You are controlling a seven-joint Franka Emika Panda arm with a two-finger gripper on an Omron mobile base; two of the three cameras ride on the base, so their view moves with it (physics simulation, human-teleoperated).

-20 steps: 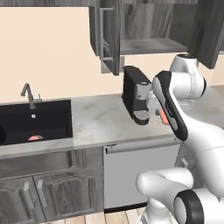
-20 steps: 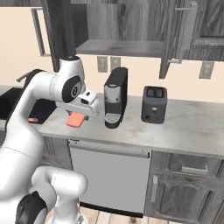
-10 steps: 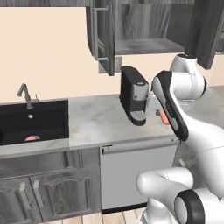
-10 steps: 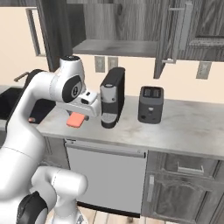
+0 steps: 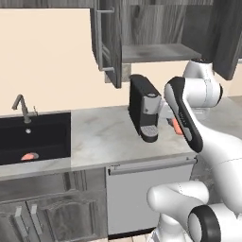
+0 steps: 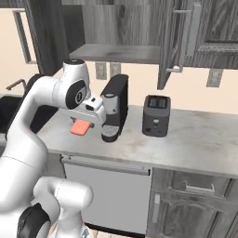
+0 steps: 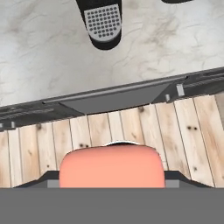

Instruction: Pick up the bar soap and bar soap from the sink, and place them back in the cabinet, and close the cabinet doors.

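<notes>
One bar soap (image 6: 80,127) is a salmon-orange block held above the counter's front edge, just left of the coffee machine, with my gripper (image 6: 86,122) shut on it. In the hand view this bar soap (image 7: 111,168) covers the fingertips, with counter edge and wooden floor beneath it. From the left base view the held bar soap (image 5: 175,126) peeks out behind my forearm. The second bar soap (image 5: 29,156) lies on the floor of the black sink (image 5: 47,124). Overhead, the cabinet (image 5: 156,52) is open, its doors (image 5: 111,38) swung outward.
A black coffee machine (image 6: 114,107) stands on the marble counter (image 6: 200,144) close to my hand, and a black toaster (image 6: 156,115) sits to its right. The open right cabinet door (image 6: 179,37) hangs above them. A grey faucet (image 5: 21,106) rises behind the sink.
The whole scene has slid slightly left in both base views, so the camera has moved right. My arm keeps the same pose with the soap held.
</notes>
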